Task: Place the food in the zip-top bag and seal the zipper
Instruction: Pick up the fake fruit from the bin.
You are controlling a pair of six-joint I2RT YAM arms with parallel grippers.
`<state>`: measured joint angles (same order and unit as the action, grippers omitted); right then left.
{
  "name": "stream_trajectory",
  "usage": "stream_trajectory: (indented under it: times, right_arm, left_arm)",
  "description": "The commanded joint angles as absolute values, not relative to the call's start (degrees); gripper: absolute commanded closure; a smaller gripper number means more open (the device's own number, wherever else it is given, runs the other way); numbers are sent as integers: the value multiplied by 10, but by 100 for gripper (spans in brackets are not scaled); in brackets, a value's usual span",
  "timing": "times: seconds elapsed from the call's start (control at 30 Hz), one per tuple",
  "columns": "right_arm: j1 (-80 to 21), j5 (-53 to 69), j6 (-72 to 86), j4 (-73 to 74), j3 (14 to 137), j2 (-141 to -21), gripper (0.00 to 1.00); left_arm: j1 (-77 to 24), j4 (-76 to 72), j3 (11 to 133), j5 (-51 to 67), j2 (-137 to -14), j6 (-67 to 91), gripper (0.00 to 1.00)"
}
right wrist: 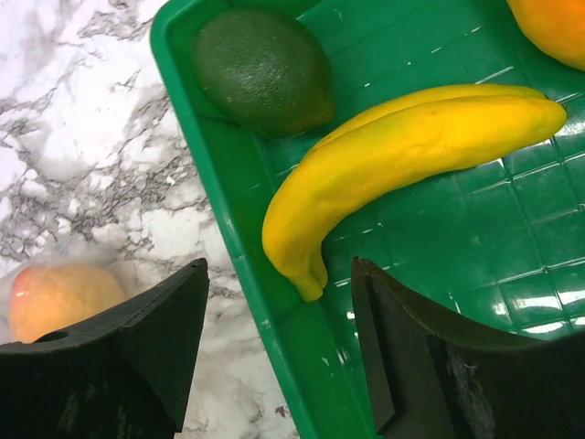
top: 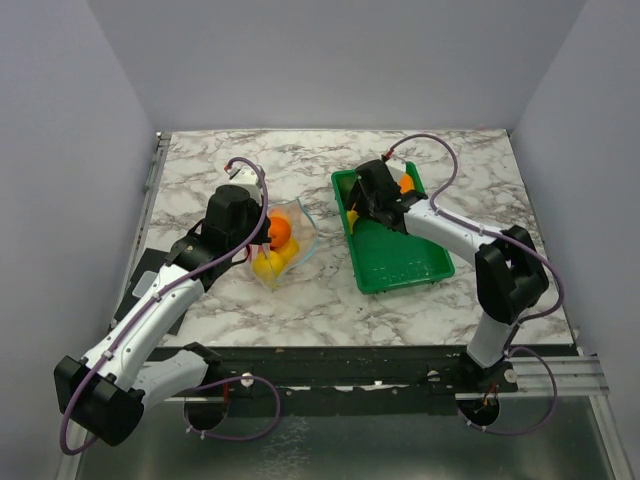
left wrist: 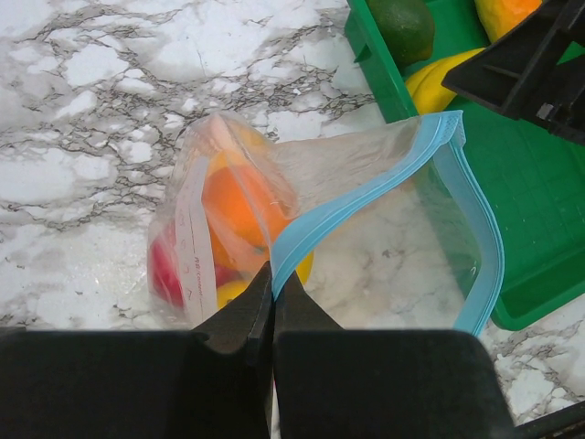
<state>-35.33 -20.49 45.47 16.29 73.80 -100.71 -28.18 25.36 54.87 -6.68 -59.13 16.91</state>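
Note:
The clear zip-top bag [top: 285,245] lies left of the green tray [top: 405,262], mouth open towards the tray. It holds an orange [left wrist: 239,206], a red piece [left wrist: 169,270] and yellow fruit [top: 268,262]. My left gripper [left wrist: 272,274] is shut on the light blue zipper strip [left wrist: 366,187] at the middle of the mouth's upper lip. My right gripper [right wrist: 279,288] is open over the tray's left wall, just below the tip of the yellow banana [right wrist: 402,155]. A dark green piece [right wrist: 263,69] and an orange [right wrist: 553,23] also lie in the tray.
The tray's left wall [right wrist: 228,219] runs between my right fingers. The bag shows as a pale orange blur at the left edge of the right wrist view [right wrist: 59,297]. The right gripper's black body [left wrist: 526,69] hangs over the tray in the left wrist view. Grey walls enclose the marble table [top: 330,300].

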Motion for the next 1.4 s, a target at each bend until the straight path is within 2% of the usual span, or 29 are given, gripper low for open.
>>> stream_trajectory:
  times: [0.0,0.77,0.9,1.27,1.37]
  right_arm:
    - [-340,-183,500,146,763,-1041,32]
    - [-302,-163,565,134,781,-1126,39]
    - [-297,-171,566,132,765,-1118,50]
    - [-296,-168,558,114,704,-1045,89]
    - [-296,-156,542,105,691,-1018,96]
  left_arm:
    - [-279,240,543,-52,-587,173,100]
    - [-279,240,542,-54,-597,170,100]
    - [-279,241,542,-53,-599,170,100]
    - [-279,241,542,-54,-599,170,100]
    - [-278,241,542,-55,-599,170,100]
